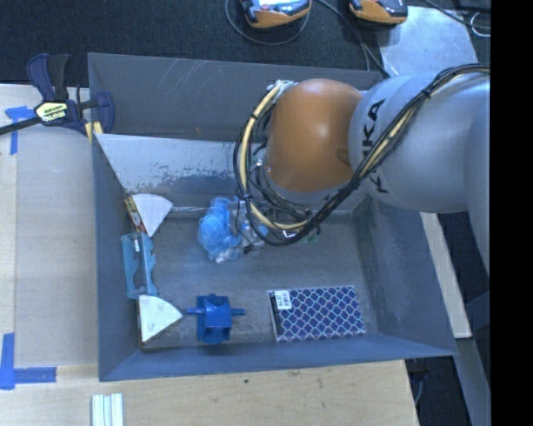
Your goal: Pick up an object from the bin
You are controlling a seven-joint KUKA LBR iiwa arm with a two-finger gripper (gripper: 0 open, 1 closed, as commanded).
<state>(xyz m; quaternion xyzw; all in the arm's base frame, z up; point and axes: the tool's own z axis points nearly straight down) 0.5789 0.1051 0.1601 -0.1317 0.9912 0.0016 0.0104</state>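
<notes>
Blue crumpled bag (218, 230) is lying in the middle of the grey bin (391, 274), and the claw (247, 226) is hovering just beside its right edge; whether it is spreading or pinching cannot be told.

Well beyond the gripper (250, 226), toward the view's top edge, lies a matt black floor (166, 29) with a fine, carpet-like grain. On it, above and a little to the view's right of the gripper, two rounded orange-and-black devices (279, 10) sit side by side, both cut off by the frame. Thin black cables (354, 33) curl away from them. Further to the view's right a pale grey sheet (433, 37) lies flat. On the near side of the gripper, along the bottom edge, runs a light wood-coloured tabletop (275, 395). A small white ribbed strip (107, 408) lies on it toward the view's lower left. The light is soft and even.
</notes>
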